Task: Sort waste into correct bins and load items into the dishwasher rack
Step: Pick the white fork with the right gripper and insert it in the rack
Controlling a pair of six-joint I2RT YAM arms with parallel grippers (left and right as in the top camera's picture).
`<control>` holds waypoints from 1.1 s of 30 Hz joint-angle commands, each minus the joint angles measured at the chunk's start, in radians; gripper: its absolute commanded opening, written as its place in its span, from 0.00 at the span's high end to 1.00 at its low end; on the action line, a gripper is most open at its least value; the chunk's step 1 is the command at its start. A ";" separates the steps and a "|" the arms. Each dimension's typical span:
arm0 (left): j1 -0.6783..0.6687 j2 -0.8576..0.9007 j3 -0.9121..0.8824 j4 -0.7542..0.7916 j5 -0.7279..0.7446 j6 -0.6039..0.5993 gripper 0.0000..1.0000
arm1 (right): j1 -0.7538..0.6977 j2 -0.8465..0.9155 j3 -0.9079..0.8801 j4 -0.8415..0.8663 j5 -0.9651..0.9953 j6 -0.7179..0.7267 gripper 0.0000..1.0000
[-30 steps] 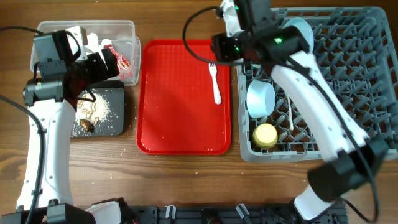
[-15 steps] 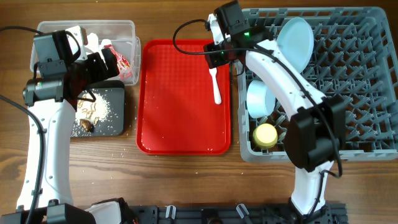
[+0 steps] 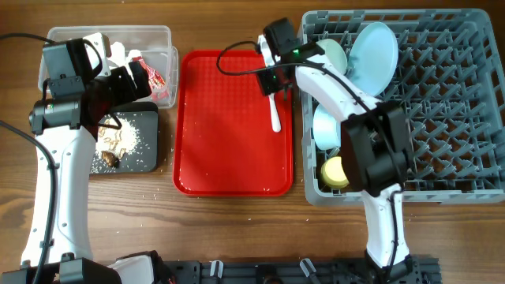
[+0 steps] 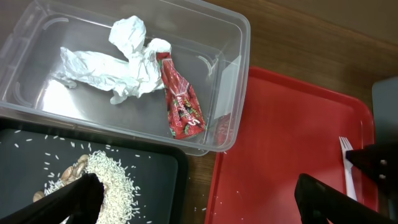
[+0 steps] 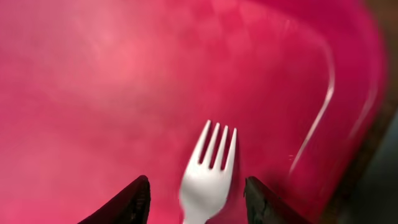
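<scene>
The white fork (image 3: 274, 110) lies on the flat red tray (image 3: 233, 142), tines to the back. My right gripper (image 3: 272, 83) is open over the fork's head; in the right wrist view its fingers (image 5: 196, 199) stand either side of the fork (image 5: 208, 168) without touching it. My left gripper (image 3: 134, 79) is open and empty, hovering between the clear tub (image 3: 158, 35) and the black tray (image 3: 146, 150). The tub holds crumpled paper (image 4: 124, 59) and the red-and-white wrapper (image 4: 183, 102). Rice and brown scraps (image 4: 106, 174) lie in the black tray. The spoon is hidden.
The grey rack (image 3: 442, 118) at the right holds the blue plate (image 3: 375, 55), green bowl (image 3: 335, 51), blue bowl (image 3: 327, 126) and yellow cup (image 3: 338, 171). My right arm crosses the rack's left part. Rice crumbs lie on the wood near the black tray.
My right gripper has come down from above to just over the fork's head on the red tray. The left arm has not moved.
</scene>
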 commanded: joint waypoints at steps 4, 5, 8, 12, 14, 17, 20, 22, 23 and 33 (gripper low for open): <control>0.003 0.001 0.004 0.003 0.009 0.020 0.00 | -0.003 0.088 0.016 0.005 0.083 -0.013 0.53; 0.003 0.001 0.004 0.003 0.009 0.020 0.00 | -0.002 0.093 0.016 0.002 0.083 -0.010 0.56; 0.003 0.001 0.004 0.003 0.009 0.020 0.00 | -0.002 0.093 0.010 -0.009 0.079 0.011 0.78; 0.003 0.001 0.004 0.003 0.009 0.020 0.00 | -0.002 0.093 0.010 -0.034 0.067 0.013 0.96; 0.003 0.001 0.004 0.003 0.009 0.020 0.00 | -0.002 0.091 0.012 -0.047 0.064 0.013 0.96; 0.003 0.001 0.004 0.003 0.009 0.020 0.00 | -0.002 0.082 0.012 -0.051 0.064 0.013 0.96; 0.003 0.001 0.004 0.003 0.009 0.020 0.00 | -0.002 0.072 0.012 -0.045 0.064 0.012 0.96; 0.003 0.001 0.004 0.003 0.009 0.020 0.00 | -0.002 0.070 0.012 -0.047 0.064 0.012 0.96; 0.003 0.001 0.004 0.003 0.009 0.020 0.00 | -0.002 0.066 0.012 -0.048 0.063 0.012 0.96; 0.003 0.001 0.004 0.003 0.009 0.020 0.00 | -0.016 -0.319 0.166 -0.238 -0.076 0.071 0.96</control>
